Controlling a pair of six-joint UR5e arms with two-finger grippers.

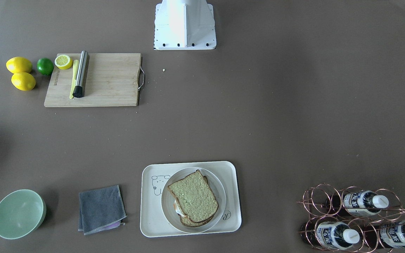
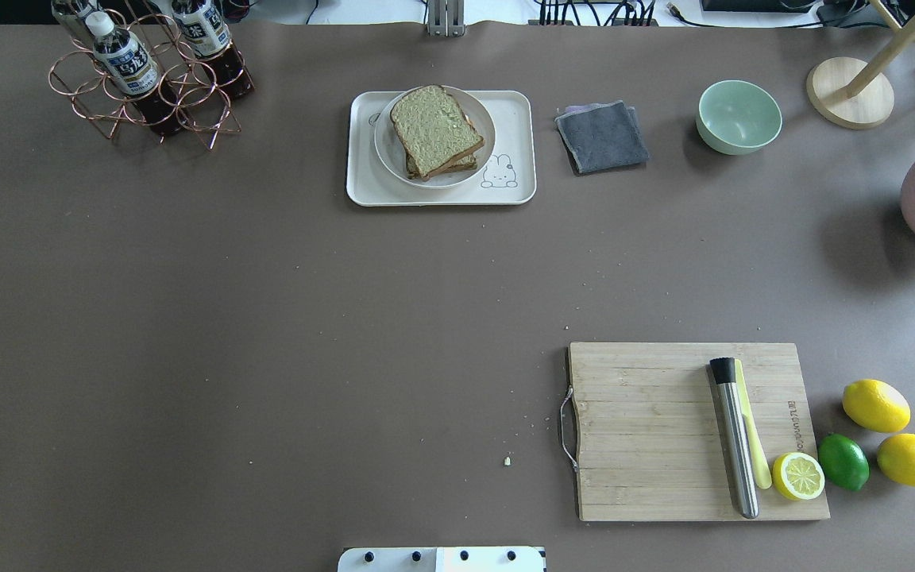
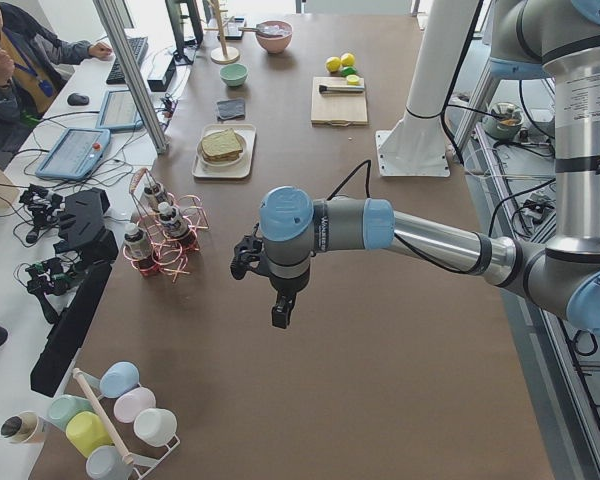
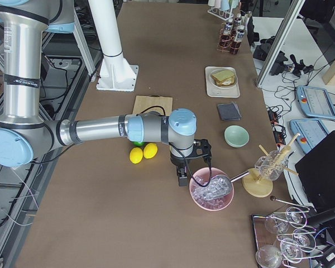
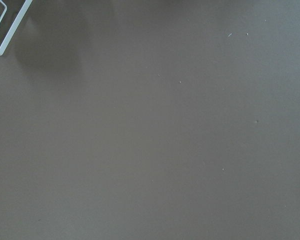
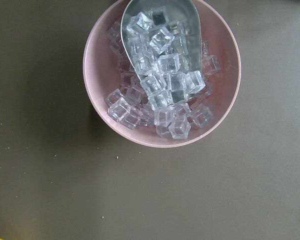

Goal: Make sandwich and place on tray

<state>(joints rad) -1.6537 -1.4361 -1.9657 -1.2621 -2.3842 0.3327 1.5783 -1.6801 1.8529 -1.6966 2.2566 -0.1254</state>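
The sandwich (image 1: 193, 196), two greenish-tan bread slices with a white egg edge showing between them, lies on a white plate (image 1: 220, 192) on the cream tray (image 1: 231, 175). It also shows in the overhead view (image 2: 434, 131) on the tray (image 2: 517, 119), at the table's far side. Neither gripper is near it. My left gripper (image 3: 280, 312) hangs over bare table near the bottle rack. My right gripper (image 4: 182, 178) hangs beside a pink ice bowl. Both show only in the side views, so I cannot tell whether they are open or shut.
A wooden cutting board (image 2: 664, 429) holds a steel muddler (image 2: 734, 437) and a half lemon (image 2: 797, 475); two lemons and a lime (image 2: 843, 461) lie beside it. A grey cloth (image 2: 602, 135), green bowl (image 2: 739, 116), copper bottle rack (image 2: 148, 79) and pink ice bowl (image 6: 162, 75) also stand on the table.
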